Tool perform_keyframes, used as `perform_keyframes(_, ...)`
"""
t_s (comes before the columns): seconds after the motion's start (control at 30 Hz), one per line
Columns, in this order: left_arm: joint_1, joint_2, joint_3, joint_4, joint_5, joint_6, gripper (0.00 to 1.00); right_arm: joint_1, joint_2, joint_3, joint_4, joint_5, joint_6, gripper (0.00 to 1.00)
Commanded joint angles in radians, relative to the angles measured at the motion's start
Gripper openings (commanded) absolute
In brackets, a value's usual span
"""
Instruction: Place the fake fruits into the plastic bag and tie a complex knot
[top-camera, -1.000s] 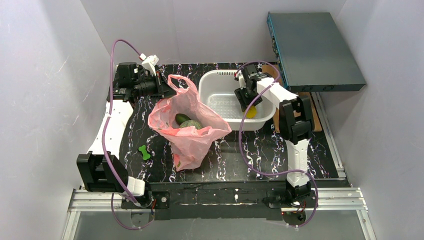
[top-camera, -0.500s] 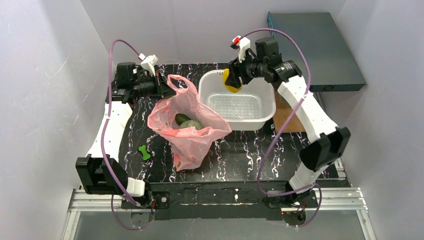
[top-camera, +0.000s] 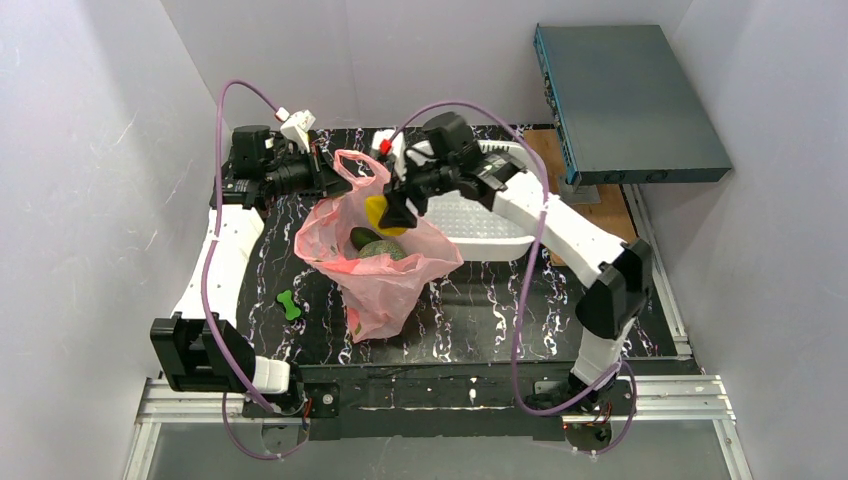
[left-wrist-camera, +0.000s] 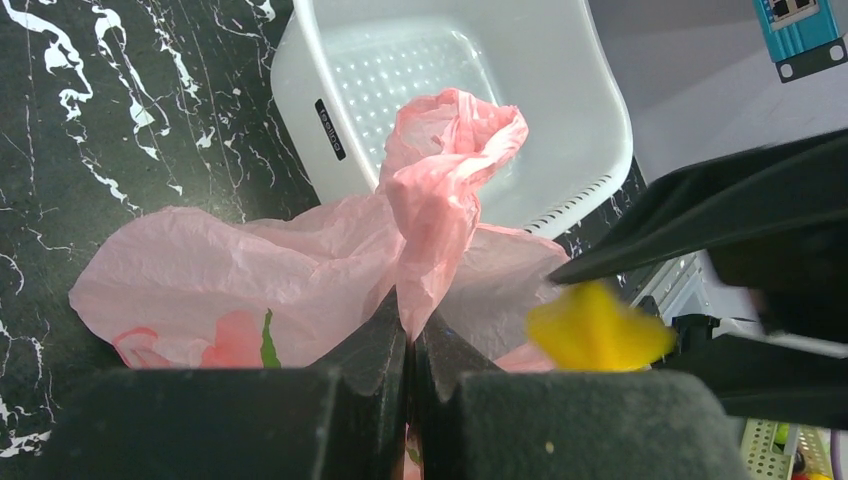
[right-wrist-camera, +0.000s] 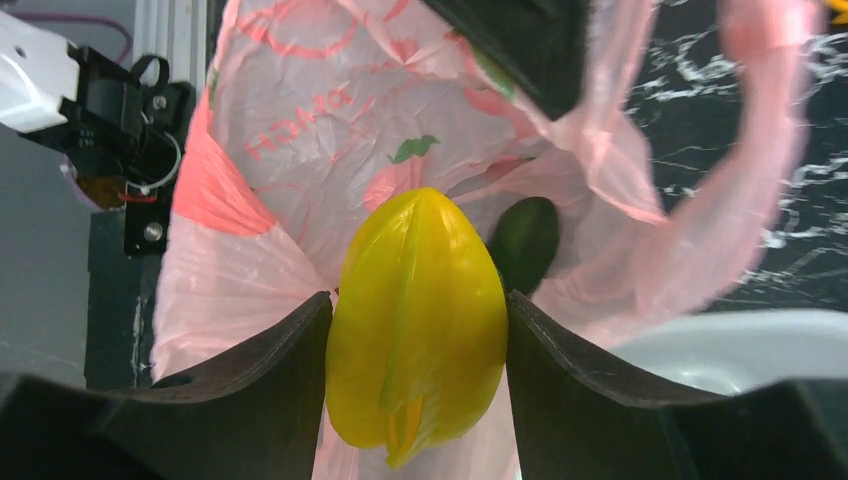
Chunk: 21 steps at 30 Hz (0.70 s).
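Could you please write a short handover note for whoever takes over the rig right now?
Left gripper: shut on a handle loop of the pink bag, holding its mouth open.
Right gripper: shut on the yellow fruit, hanging over the bag's mouth.
Done: melon and avocado lie inside the bag.
Left to do: drop the yellow fruit in, then tie the knot.

Bright, even light with soft shadows is seen from above; the yellow fruit (left-wrist-camera: 598, 327) is blurred at 4 o'clock of the left wrist view, the plastic bag (right-wrist-camera: 790, 120) smeared at 2 o'clock of the right.
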Motion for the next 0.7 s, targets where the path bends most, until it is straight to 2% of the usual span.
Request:
perform_keyframes(0.0,0.003,-0.053,-0.015,-0.008,0.006,-0.003,0.0,0.057,0.07,0.0,0.019,-0.014,-0.066,0.14)
perform_keyframes(0.1,0.004,-0.055,-0.019,-0.008,0.002,-0.003,0.0,0.078,0.11,-0.017,0.023,0.014,-0.079,0.19)
perform_keyframes(0.13,0.003,-0.055,-0.023,-0.008,0.002,-0.003,0.0,0.08,0.122,-0.017,0.02,0.02,-0.082,0.23)
perform_keyframes(0.23,0.003,-0.056,-0.026,-0.006,0.005,-0.002,0.0,0.082,0.141,0.002,0.009,0.029,-0.074,0.57)
perform_keyframes(0.33,0.003,-0.061,-0.03,-0.007,0.008,0.002,0.0,0.084,0.138,0.032,-0.011,0.031,-0.048,0.82)
perform_keyframes(0.43,0.003,-0.064,-0.034,-0.008,0.011,0.006,0.0,0.084,0.11,0.036,-0.004,0.034,-0.031,0.97)
perform_keyframes(0.57,0.004,-0.067,-0.04,-0.008,0.016,0.006,0.0,0.083,0.058,0.05,-0.012,0.039,-0.009,0.98)
perform_keyframes(0.67,0.004,-0.073,-0.038,-0.01,0.018,0.009,0.0,0.071,-0.005,0.045,-0.094,0.009,-0.081,0.91)
